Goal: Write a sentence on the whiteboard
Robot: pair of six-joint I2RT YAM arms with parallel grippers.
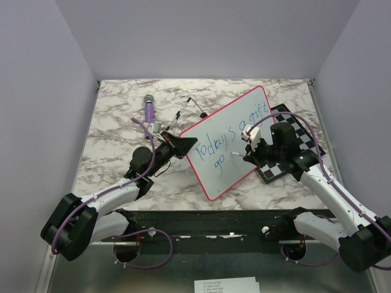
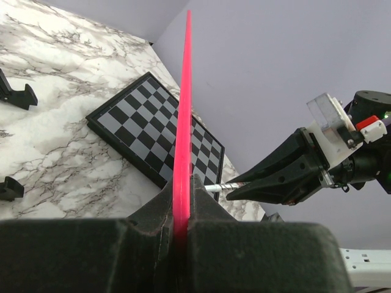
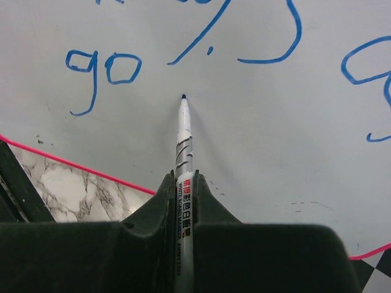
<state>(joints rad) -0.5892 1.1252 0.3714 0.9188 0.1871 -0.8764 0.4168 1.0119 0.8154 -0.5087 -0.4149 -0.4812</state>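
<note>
The whiteboard (image 1: 229, 143) stands tilted on its edge on the marble table, its pink rim (image 2: 183, 122) clamped in my shut left gripper (image 1: 182, 146) at the board's left edge. Its face carries the blue sentence "Today's a gift" (image 1: 231, 129), with "go" (image 3: 104, 67) underneath. My right gripper (image 3: 185, 180) is shut on a white whiteboard marker (image 3: 183, 143). The marker's tip is at or just off the board face, to the right of "go" and slightly below it. In the left wrist view the right gripper (image 2: 244, 186) and the marker (image 2: 221, 187) show beyond the rim.
A black-and-white chessboard (image 1: 296, 137) lies behind the board under my right arm, also visible as the chessboard (image 2: 137, 119). A purple stick-shaped object (image 1: 148, 110) and thin black stand pieces (image 1: 190, 105) lie at the back left. Small black parts (image 2: 15, 91) rest on the marble.
</note>
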